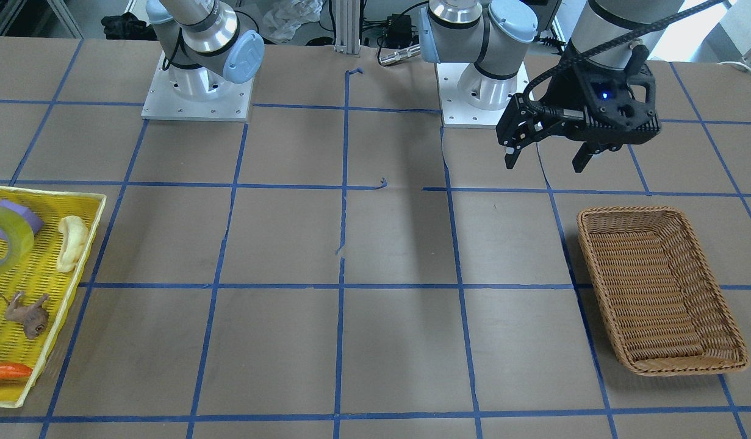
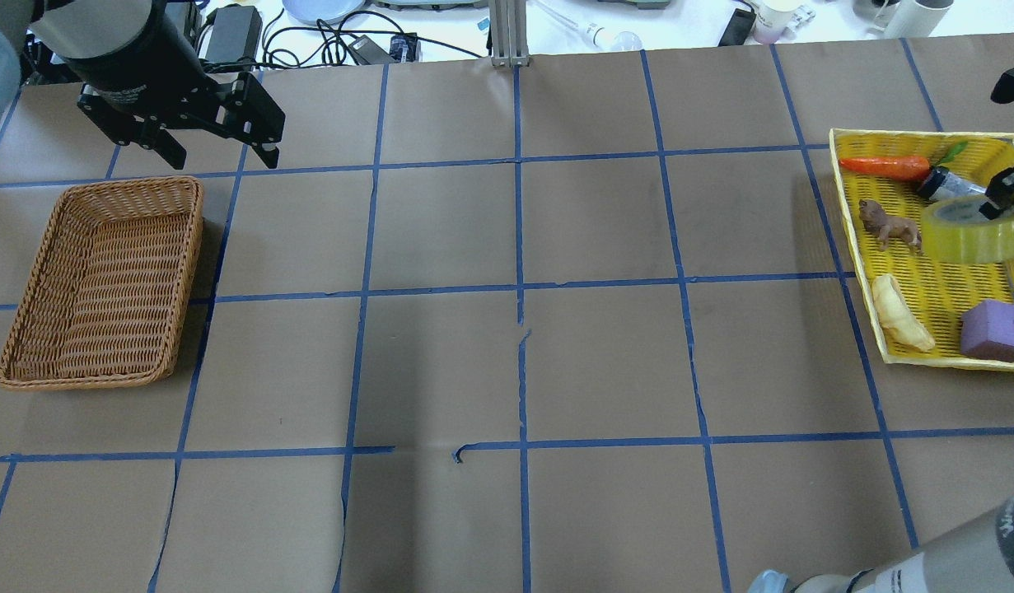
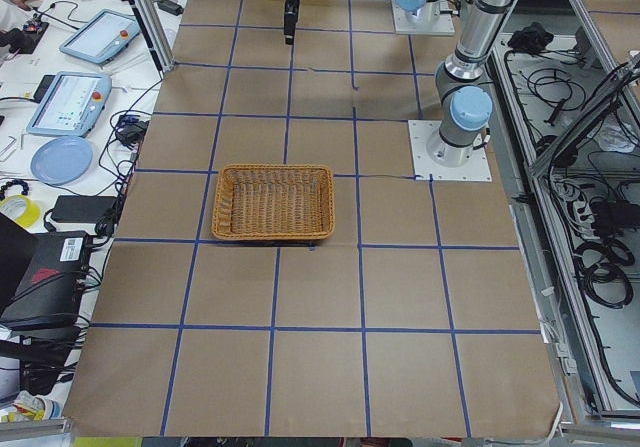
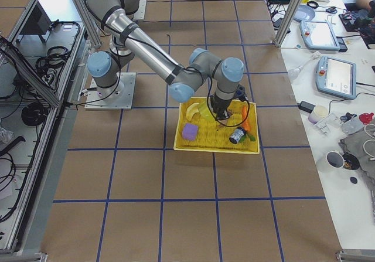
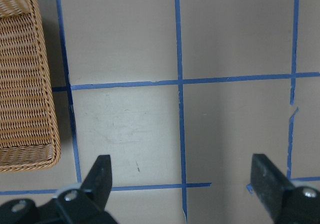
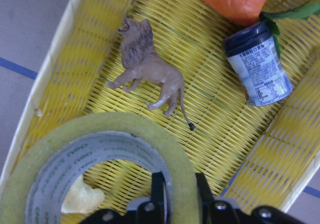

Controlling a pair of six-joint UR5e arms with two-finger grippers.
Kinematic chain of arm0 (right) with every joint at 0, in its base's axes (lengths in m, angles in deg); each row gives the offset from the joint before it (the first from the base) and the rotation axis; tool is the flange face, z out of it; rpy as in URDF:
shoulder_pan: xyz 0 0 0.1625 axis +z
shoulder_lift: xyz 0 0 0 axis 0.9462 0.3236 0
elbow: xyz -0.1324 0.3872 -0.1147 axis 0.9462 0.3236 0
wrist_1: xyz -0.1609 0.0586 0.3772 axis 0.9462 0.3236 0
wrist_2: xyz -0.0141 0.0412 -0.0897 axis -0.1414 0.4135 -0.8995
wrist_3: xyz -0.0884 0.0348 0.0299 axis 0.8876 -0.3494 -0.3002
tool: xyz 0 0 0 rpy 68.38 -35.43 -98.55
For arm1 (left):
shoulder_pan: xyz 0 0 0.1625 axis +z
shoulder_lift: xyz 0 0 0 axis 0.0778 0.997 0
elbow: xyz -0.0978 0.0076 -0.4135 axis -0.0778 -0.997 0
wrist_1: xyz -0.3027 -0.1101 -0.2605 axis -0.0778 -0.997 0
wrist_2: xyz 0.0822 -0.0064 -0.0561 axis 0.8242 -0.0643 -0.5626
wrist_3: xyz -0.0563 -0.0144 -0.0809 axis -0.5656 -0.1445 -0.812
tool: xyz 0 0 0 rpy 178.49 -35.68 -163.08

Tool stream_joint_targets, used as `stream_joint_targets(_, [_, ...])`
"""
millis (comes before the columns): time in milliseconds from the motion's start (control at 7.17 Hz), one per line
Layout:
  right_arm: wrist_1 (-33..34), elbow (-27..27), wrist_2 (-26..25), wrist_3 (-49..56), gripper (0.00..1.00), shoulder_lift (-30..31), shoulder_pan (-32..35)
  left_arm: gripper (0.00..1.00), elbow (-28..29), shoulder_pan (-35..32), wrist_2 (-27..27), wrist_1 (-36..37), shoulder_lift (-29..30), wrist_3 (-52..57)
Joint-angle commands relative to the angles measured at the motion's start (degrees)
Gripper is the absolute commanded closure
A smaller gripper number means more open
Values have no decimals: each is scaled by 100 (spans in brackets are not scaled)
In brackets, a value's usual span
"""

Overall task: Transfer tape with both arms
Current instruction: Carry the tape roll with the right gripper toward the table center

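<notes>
Your right hand (image 6: 179, 193) is pinching the tape (image 6: 115, 124) by its wall above the tray (image 6: 42, 83); your left hand (image 2: 222, 155) is hovering open, far across the worktop (image 2: 597, 371).

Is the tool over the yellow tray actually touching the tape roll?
Touching. The right wrist view shows the right tool clamped on the wall of the tape, one finger inside, one outside.

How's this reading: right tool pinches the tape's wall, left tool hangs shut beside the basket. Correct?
Not quite. The left tool is open, not shut: the left wrist view shows its jaws wide apart over the table beside the basket. The rest holds: the right tool pinches the wall of the tape.
</notes>
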Motion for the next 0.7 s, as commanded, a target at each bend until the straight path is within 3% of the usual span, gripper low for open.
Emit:
stream_joint_targets(0, [-291,388,465,-372,100,192,1018,0,0,-4,9,-6,0,9])
stream_joint_targets(140, [-116,353,747,-662,100,193,1528,0,0,-4,9,-6,0,9])
stream_joint_targets(279, [503,196,1377,-683,100,123,1916,0,0,-4,0,-6,0,9])
stream_joint_targets(558, [2388,-732,1942,-1407,100,26,2662,0,0,-4,0,-6,0,9])
